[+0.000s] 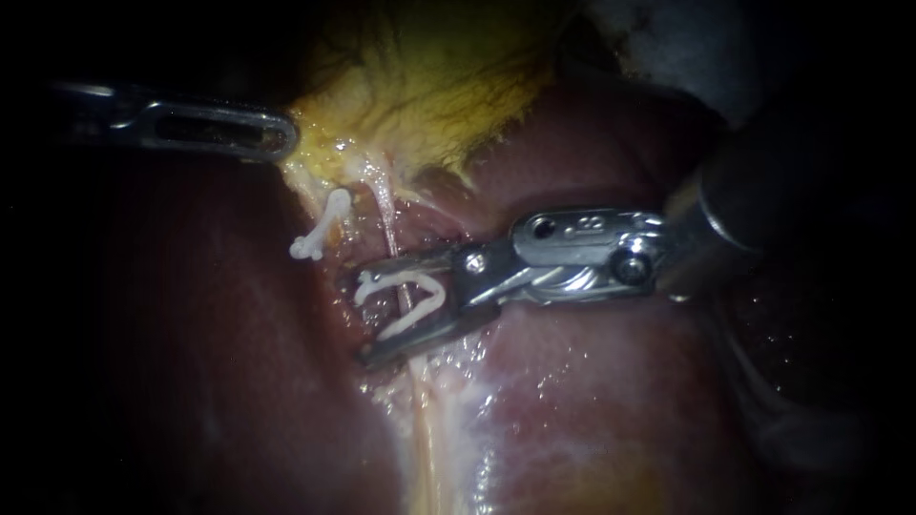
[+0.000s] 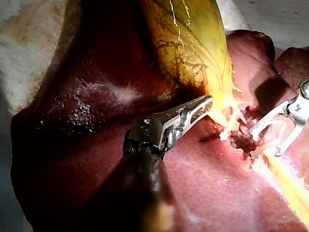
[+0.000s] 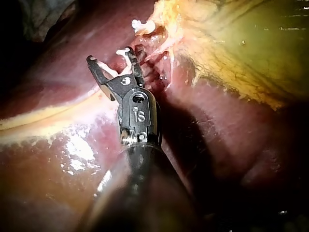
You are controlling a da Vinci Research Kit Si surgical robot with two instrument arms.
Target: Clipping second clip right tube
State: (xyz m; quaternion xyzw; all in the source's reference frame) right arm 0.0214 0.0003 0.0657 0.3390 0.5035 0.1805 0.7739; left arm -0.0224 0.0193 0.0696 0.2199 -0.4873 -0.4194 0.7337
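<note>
My right instrument [image 1: 358, 318] comes in from the right, its jaws standing wide apart with an open white clip [image 1: 420, 305] seated between them. The jaws straddle the thin pale right tube [image 1: 389, 229], which runs down from the gallbladder [image 1: 429, 76]. A closed white clip [image 1: 322, 224] sits on the left tube beside it. My left instrument [image 1: 281, 133] holds the yellow gallbladder edge at the upper left, jaws together on it. The right wrist view shows the right instrument [image 3: 110, 54] carrying the clip, and the left wrist view shows the left instrument [image 2: 206, 102] on the gallbladder's edge.
Dark red liver [image 1: 592, 381] lies all around the tubes. A pale yellowish band [image 1: 429, 448] runs down from under the jaws. My right instrument [image 2: 265, 144] also shows ahead of the left one in the left wrist view.
</note>
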